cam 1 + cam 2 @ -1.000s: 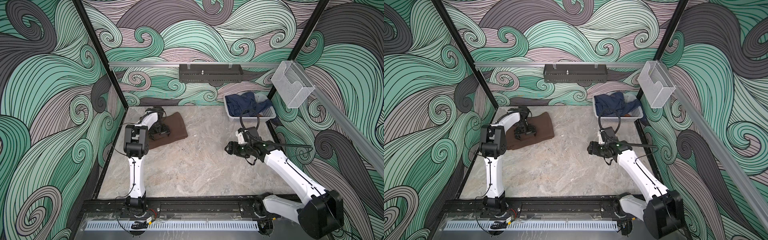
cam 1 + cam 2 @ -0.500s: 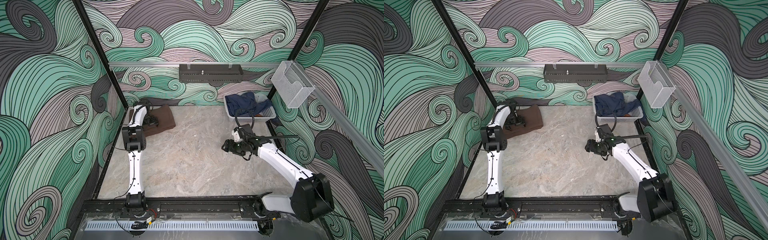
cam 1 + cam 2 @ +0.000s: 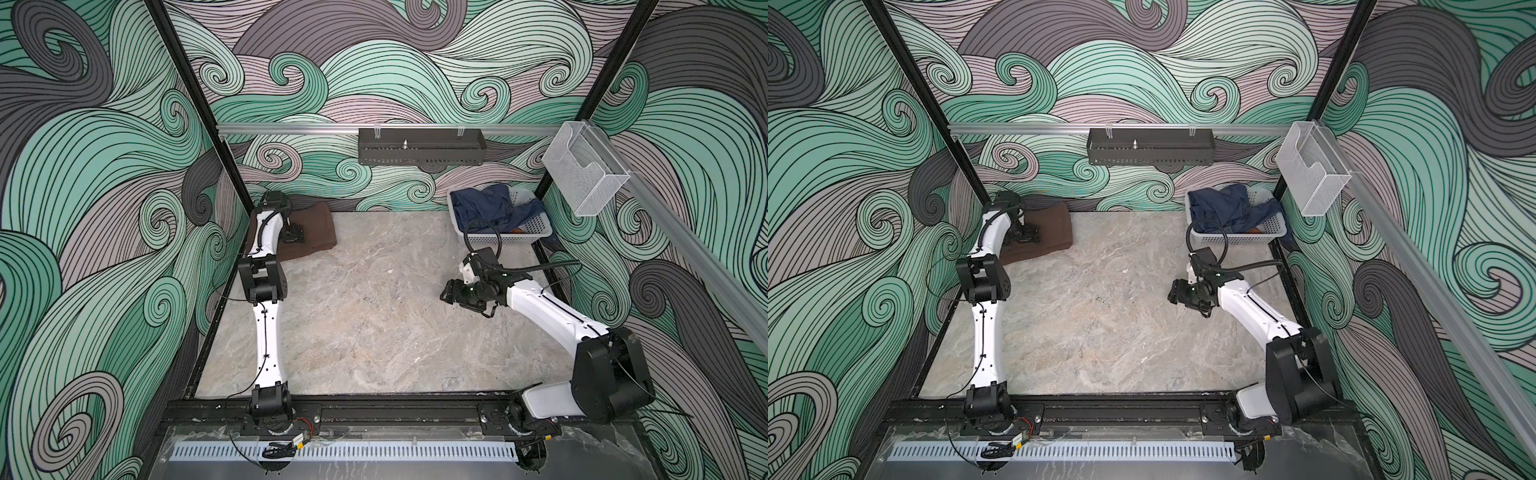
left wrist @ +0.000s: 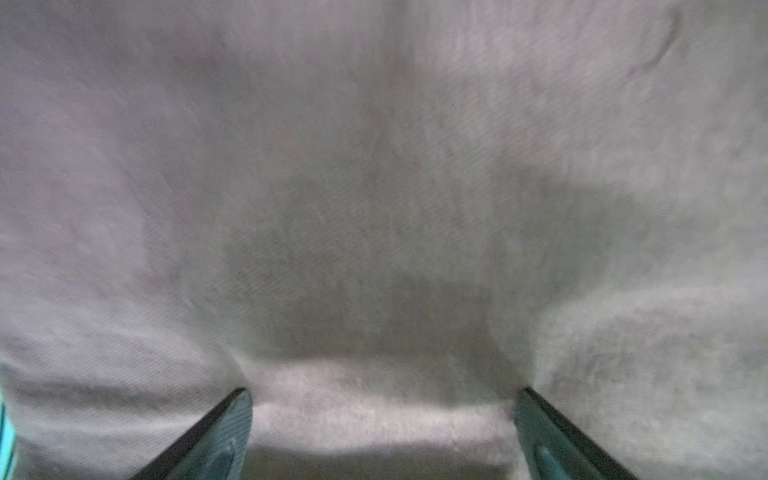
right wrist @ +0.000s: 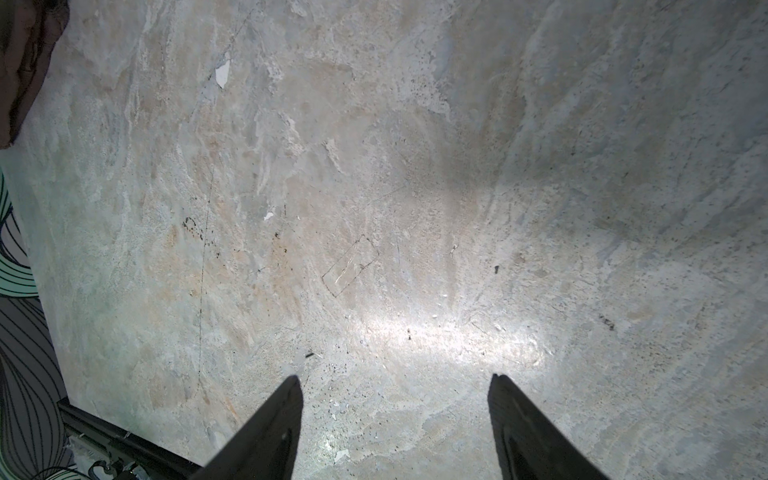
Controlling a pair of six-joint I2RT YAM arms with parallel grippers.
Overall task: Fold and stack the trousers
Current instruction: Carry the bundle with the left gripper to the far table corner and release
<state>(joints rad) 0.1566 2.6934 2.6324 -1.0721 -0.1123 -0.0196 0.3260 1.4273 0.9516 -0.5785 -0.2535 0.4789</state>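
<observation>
The trousers [image 3: 318,230] [image 3: 1054,232] are a folded dark brown bundle in the table's far left corner, against the back wall. My left gripper [image 3: 296,237] [image 3: 1027,237] rests on top of the bundle, jaws spread wide. In the left wrist view the fabric [image 4: 374,166] fills the frame, and the left gripper [image 4: 382,395] stands open with its tips pressed into the cloth and a low ridge of it between them. My right gripper [image 3: 446,293] [image 3: 1173,291] hovers over bare table at the right. It is open and empty [image 5: 395,376], with a brown corner of the trousers [image 5: 20,62] far off.
A white basket [image 3: 536,235] with navy denim garments [image 3: 486,208] stands at the far right corner. A black tray [image 3: 419,145] hangs on the back rail and a clear holder [image 3: 582,174] on the right rail. The marble tabletop [image 3: 374,324] spans the middle.
The left gripper has slid the folded trousers back and left into the far corner. The right arm has drawn its elbow in; its gripper stays open over the table.
</observation>
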